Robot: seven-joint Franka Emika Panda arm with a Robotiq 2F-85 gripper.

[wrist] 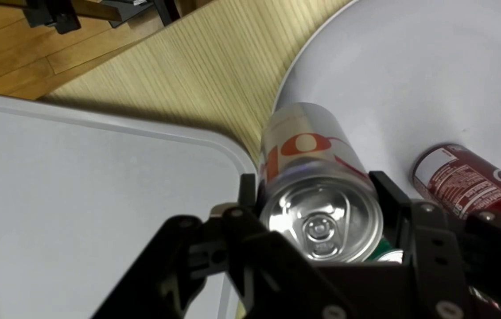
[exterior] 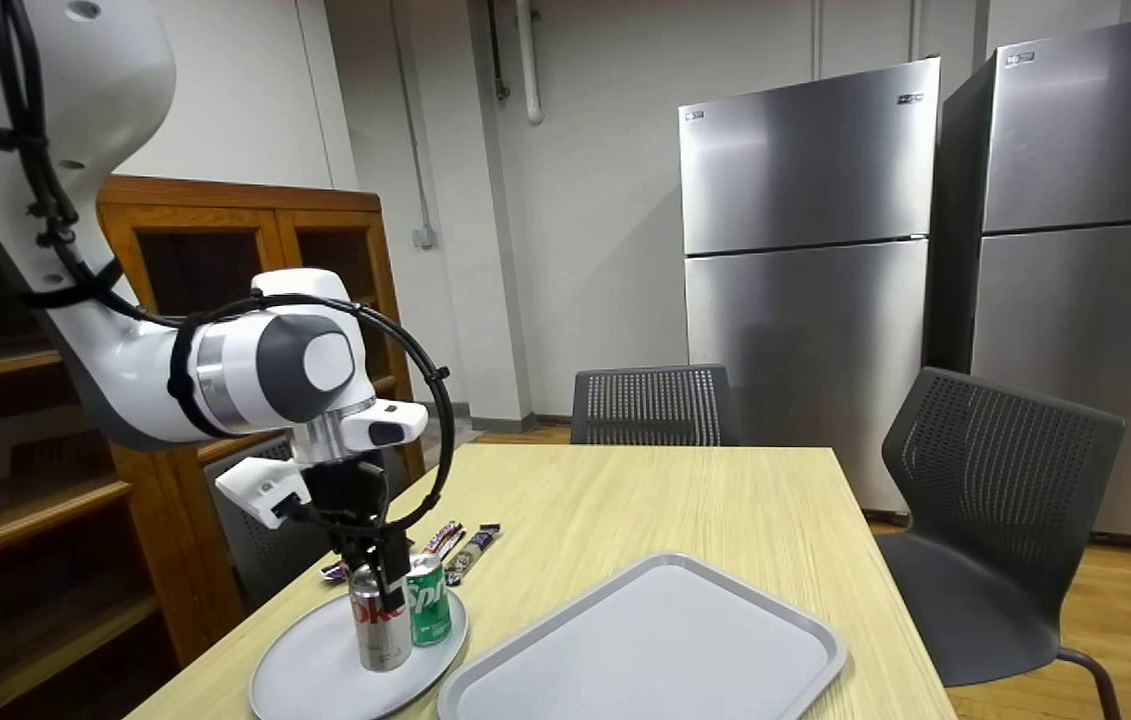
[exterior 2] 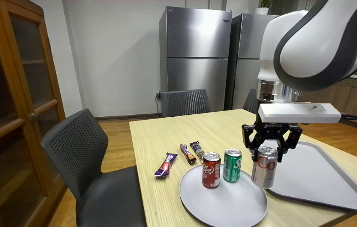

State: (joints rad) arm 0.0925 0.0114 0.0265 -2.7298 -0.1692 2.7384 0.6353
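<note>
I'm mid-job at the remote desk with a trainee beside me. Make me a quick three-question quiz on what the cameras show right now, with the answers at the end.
1. Name it: which can is gripped by the tool?
2. True or false: the red can and the green can both stand upright on the round plate.
3. Count: how many wrapped bars lie on the table near the plate in an exterior view?

Key:
1. The silver can with red lettering, pinched between the fingers.
2. True.
3. Three.
</note>
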